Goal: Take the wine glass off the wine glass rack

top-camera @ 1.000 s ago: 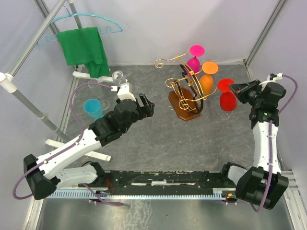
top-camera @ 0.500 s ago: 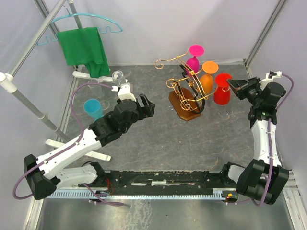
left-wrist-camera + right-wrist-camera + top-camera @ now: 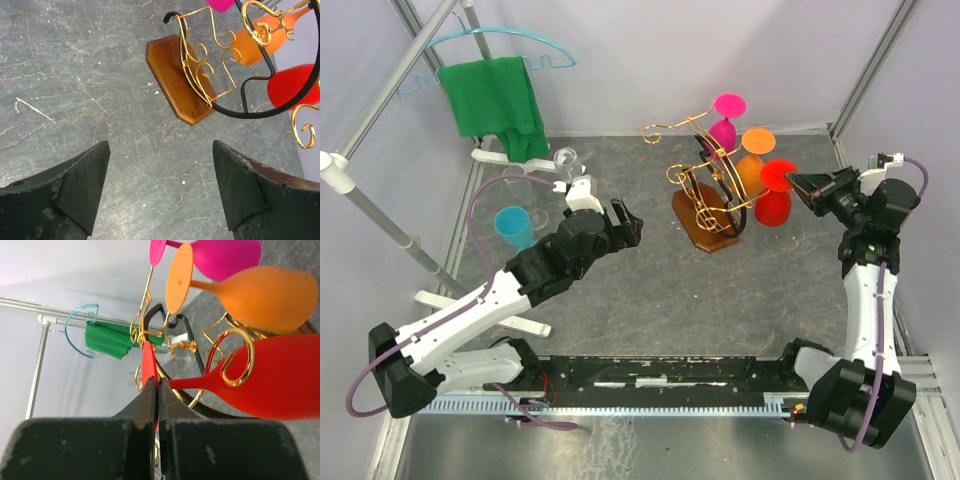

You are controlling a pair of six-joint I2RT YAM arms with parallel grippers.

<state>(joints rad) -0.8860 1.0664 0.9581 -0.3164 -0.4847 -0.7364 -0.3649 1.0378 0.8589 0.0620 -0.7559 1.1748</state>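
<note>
A wine glass rack (image 3: pixel 708 200) of curly gold wire with scrolled ends, a dark curved centre piece and a brown wooden base is standing on the grey stone-patterned surface (image 3: pixel 650 290). Three coloured glasses are hanging from it, upside down.

The red wine glass (image 3: pixel 280 380) is hanging closest to the right end effector (image 3: pixel 155 382). Its thin stem is sitting inside a gold scroll just ahead of the fingertips, and its bowl is hanging below. The fingers of the right end effector are pressing fully together, pinching the edge of the glass's flat red foot. An orange glass (image 3: pixel 752 165) and a pink glass (image 3: pixel 725 120) are hanging just beyond the red one.

The left end effector (image 3: pixel 160 147) is hovering over the surface with its fingers spread wide, gripping nothing. The rack's wooden base is lying ahead of it, well apart.
</note>
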